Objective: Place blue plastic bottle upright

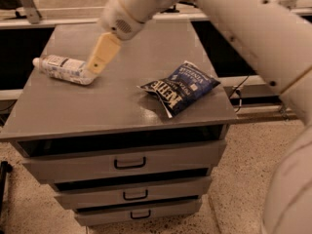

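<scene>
The blue plastic bottle (64,68) is a small clear bottle with a white cap and a white-bluish label. It lies on its side at the left of the grey cabinet top (107,104), cap pointing left. My gripper (93,68) hangs from the white arm at the bottle's right end, its tan fingers (101,54) pointing down-left and overlapping the bottle's base. I cannot see whether it touches or holds the bottle.
A flat blue chip bag (180,87) lies at the right of the top. The cabinet has three drawers (130,164) below. My white arm crosses the upper right of the view. The floor is speckled.
</scene>
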